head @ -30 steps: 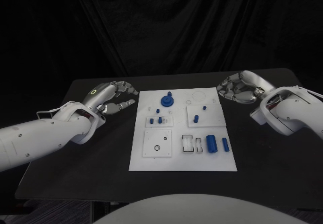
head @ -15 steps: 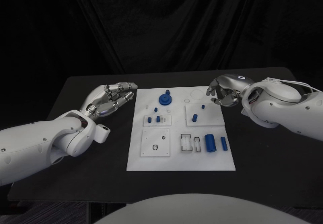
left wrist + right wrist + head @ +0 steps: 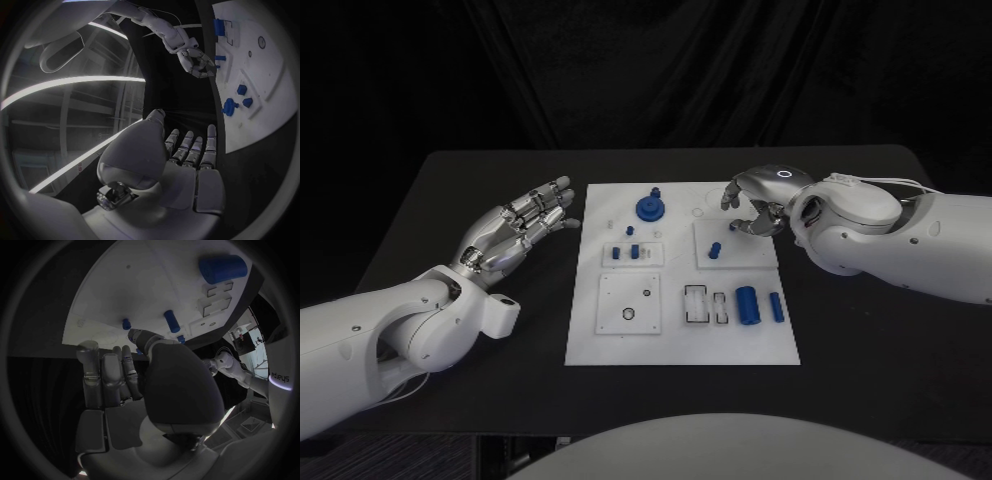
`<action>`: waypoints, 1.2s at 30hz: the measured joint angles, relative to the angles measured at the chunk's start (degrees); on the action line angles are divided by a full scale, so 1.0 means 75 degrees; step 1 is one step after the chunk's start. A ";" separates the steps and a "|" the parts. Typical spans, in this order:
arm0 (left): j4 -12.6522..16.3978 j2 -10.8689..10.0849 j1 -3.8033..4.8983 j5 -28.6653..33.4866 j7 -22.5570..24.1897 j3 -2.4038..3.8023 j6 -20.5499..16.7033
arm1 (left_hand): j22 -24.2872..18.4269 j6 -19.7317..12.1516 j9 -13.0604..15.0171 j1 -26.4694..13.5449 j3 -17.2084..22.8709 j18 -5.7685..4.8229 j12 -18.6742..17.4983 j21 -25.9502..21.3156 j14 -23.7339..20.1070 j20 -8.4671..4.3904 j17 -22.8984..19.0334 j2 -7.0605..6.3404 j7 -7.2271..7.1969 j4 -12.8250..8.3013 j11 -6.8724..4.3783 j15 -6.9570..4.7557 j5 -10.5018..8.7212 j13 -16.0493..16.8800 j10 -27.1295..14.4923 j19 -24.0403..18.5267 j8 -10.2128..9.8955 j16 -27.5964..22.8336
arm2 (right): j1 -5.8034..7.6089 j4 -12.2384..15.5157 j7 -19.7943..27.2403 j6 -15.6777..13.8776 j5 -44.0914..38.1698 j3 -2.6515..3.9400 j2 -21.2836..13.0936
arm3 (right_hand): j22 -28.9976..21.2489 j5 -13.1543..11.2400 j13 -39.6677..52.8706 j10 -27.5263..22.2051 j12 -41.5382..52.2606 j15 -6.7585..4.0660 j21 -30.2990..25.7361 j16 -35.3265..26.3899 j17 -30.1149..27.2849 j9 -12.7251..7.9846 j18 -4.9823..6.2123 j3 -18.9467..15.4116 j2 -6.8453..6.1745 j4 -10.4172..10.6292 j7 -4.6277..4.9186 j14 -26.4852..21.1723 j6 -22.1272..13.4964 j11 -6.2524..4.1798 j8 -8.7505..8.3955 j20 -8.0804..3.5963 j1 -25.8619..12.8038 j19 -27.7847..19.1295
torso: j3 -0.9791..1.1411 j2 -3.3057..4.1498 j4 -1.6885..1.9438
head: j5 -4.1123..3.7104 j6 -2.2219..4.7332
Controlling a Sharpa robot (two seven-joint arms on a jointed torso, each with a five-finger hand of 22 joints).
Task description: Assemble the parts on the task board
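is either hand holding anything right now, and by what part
Nothing is held. The left hand lies flat and open beside the task board; the right hand hovers over the board's far right corner with its fingers curled on nothing.

The task board [image 3: 682, 340] lies mid-bench [image 3: 877, 330]. The left robot hand [image 3: 516, 225] hovers just left of the board. The right robot hand [image 3: 754, 205] hangs over its far right corner.

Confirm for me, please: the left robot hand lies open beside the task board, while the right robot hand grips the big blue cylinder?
Not quite. In the head view the right robot hand holds nothing; the big blue cylinder lies untouched on the task board. The left robot hand is open beside it.
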 measured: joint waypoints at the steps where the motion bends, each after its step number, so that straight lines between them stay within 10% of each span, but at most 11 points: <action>1: 0.0004 -0.0004 -0.0004 0.0032 0.0003 0.0000 0.0034 | -0.0121 -0.0026 0.0000 0.0032 -0.0039 -0.0001 -0.0046 -0.0125 -0.0037 0.0010 -0.0010 0.0032 -0.0026 -0.0002 -0.0043 -0.0016 0.0000 -0.0006 -0.0043 -0.0037 0.0000 -0.0056 | -0.0016 0.0000 -0.0014 0.0006 -0.0032 0.0000 0.0006 | 0.0000 -0.0013 -0.0014 -0.0012 0.0000 0.0013 0.0000 0.0000 -0.0005 -0.0003 0.0000 0.0000 0.0000 0.0000 0.0000 -0.0014 0.0000 -0.0013 -0.0016 0.0000 0.0000 0.0000 | -0.0025 0.0010 0.0020 | -0.0025 0.0004; 9: 0.0005 -0.0043 -0.0048 0.0155 0.0014 -0.0003 0.0184 | -0.0723 -0.0120 -0.0011 0.0069 -0.0218 -0.0002 -0.0152 -0.0680 -0.0106 0.0025 -0.0016 0.0069 -0.0120 -0.0045 -0.0164 -0.0029 0.0051 -0.0016 -0.0164 -0.0141 -0.0030 -0.0130 | -0.0110 -0.0024 -0.0037 0.0020 -0.0146 -0.0002 0.0055 | -0.0001 0.0047 -0.0110 -0.0020 0.0001 0.0030 0.0044 0.0020 -0.0042 -0.0009 0.0000 0.0064 0.0009 -0.0064 -0.0027 0.0003 -0.0026 0.0025 -0.0017 0.0055 -0.0006 0.0055 | -0.0117 0.0038 0.0069 | -0.0105 0.0037; 14: -0.0004 -0.0043 -0.0083 0.0192 0.0022 -0.0001 0.0197 | -0.3508 -0.0120 -0.0011 0.0146 -0.0589 -0.0002 -0.0085 -0.2933 -0.0165 -0.0134 -0.0031 0.0145 -0.0120 -0.0065 -0.0164 -0.0089 0.0051 -0.0016 -0.0164 -0.0411 -0.0030 -0.0188 | -0.0135 -0.0044 -0.0037 0.0023 -0.0148 -0.0002 0.0058 | -0.0001 0.0141 -0.0197 0.0086 0.0000 0.0041 0.0057 0.0032 -0.0059 -0.0008 -0.0001 0.0105 0.0010 -0.0105 -0.0027 0.0014 -0.0026 0.0027 -0.0016 0.0081 -0.0006 0.0082 | -0.0130 0.0028 0.0070 | -0.0113 0.0031; 17: -0.0019 -0.0036 -0.0087 0.0204 0.0024 -0.0001 0.0186 | -0.4209 -0.0120 -0.0011 0.0146 -0.0784 -0.0001 -0.0085 -0.3440 -0.0282 -0.0385 -0.0060 0.0145 -0.0120 -0.0079 -0.0171 -0.0210 0.0051 -0.0016 -0.0171 -0.0330 -0.0030 -0.0341 | -0.0147 -0.0047 -0.0036 0.0023 -0.0138 -0.0002 0.0058 | -0.0001 0.0141 -0.0209 0.0104 0.0001 0.0041 0.0057 0.0031 -0.0059 -0.0008 -0.0001 0.0105 0.0010 -0.0105 -0.0027 0.0014 -0.0026 0.0009 -0.0016 0.0082 -0.0006 0.0083 | -0.0126 0.0021 0.0060 | -0.0087 0.0027; 21: -0.0041 -0.0033 -0.0095 0.0214 0.0028 0.0000 0.0149 | -0.5020 -0.0203 -0.0025 0.0045 -0.1071 -0.0344 -0.0446 -0.3898 -0.0470 -0.1354 -0.0153 0.0132 -0.0288 -0.0086 -0.0482 -0.0864 -0.0113 -0.0061 -0.0359 -0.0230 -0.0030 -0.0827 | -0.0150 -0.0040 -0.0034 0.0018 -0.0128 -0.0001 0.0043 | -0.0001 0.0140 -0.0253 0.0140 0.0001 0.0041 0.0057 0.0031 -0.0074 -0.0008 -0.0001 0.0105 0.0023 -0.0105 0.0001 0.0014 0.0002 0.0026 -0.0016 0.0082 -0.0078 0.0083 | -0.0119 0.0015 0.0042 | -0.0046 0.0027; 26: -0.0062 -0.0032 -0.0099 0.0221 0.0031 0.0002 0.0109 | -0.5093 -0.0298 -0.0034 0.0029 -0.1155 -0.0432 -0.0780 -0.3917 -0.0498 -0.1828 -0.0178 0.0128 -0.0343 -0.0106 -0.0817 -0.1244 -0.0166 -0.0090 -0.0483 -0.0216 -0.0030 -0.0886 | -0.0155 -0.0024 -0.0034 0.0017 -0.0102 -0.0001 0.0013 | -0.0001 0.0140 -0.0290 0.0168 0.0001 0.0062 0.0057 0.0060 -0.0090 -0.0008 -0.0001 0.0105 0.0001 -0.0105 0.0001 0.0035 0.0002 -0.0001 -0.0016 0.0080 -0.0116 0.0137 | -0.0125 0.0012 0.0042 | -0.0059 0.0027; 36: -0.0101 -0.0029 -0.0109 0.0232 0.0034 0.0000 0.0078 | -0.5098 -0.0438 -0.0044 0.0054 -0.1181 -0.0430 -0.0855 -0.3917 -0.0508 -0.1654 -0.0186 0.0219 -0.0377 -0.0121 -0.0715 -0.1075 0.0031 -0.0097 -0.0534 -0.0213 -0.0064 -0.0886 | -0.0157 -0.0073 -0.0038 0.0020 -0.0020 -0.0003 -0.0014 | -0.0002 0.0140 -0.0428 0.0326 0.0001 0.0062 0.0057 0.0060 -0.0140 0.0034 -0.0002 0.0172 0.0041 -0.0129 0.0031 0.0035 0.0226 -0.0009 0.0010 0.0097 -0.0156 0.0154 | -0.0147 0.0012 0.0060 | -0.0131 0.0037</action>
